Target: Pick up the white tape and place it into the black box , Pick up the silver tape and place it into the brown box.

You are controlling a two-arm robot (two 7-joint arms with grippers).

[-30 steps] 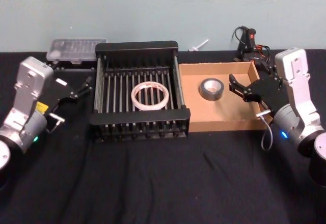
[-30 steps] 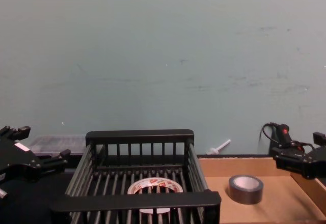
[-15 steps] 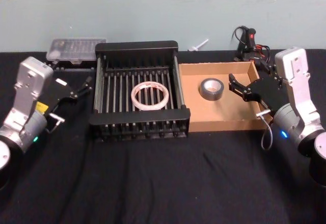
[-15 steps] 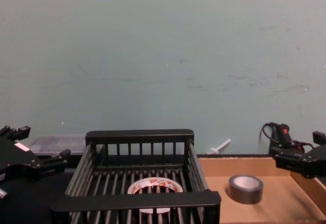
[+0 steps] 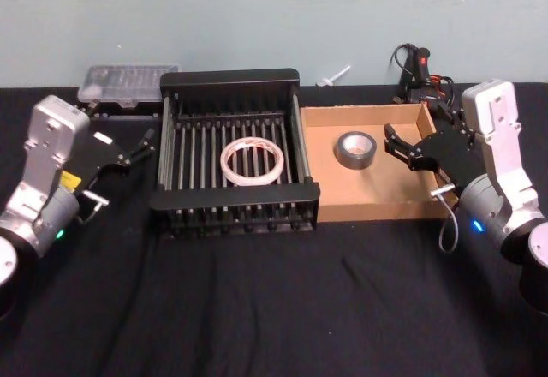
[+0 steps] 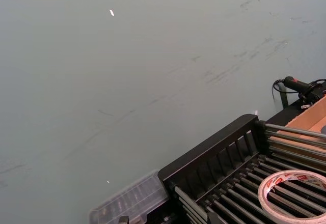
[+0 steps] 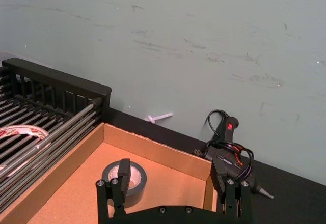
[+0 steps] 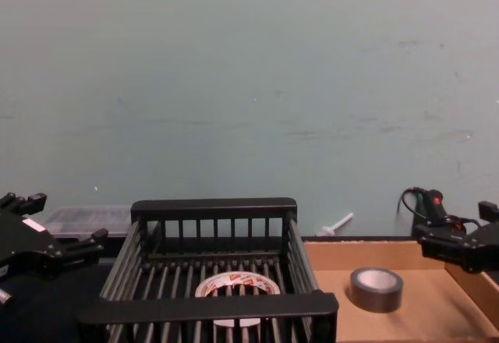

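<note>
Black-clothed table (image 5: 257, 308) carries black box (image 5: 235, 199), brown box (image 5: 368, 210).

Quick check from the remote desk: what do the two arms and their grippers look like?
Both arms have silver-grey casings over dark round joints, each with a small lit dot. The left gripper and right gripper are black, with slim black fingers. A grey cable loops beside the right arm; the left carries a yellow label.

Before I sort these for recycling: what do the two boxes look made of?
Black box: apparently moulded plastic, matte, with slatted bars and thick flat rims. Brown box: likely cardboard, plain tan, dull, with thin low walls.
</note>
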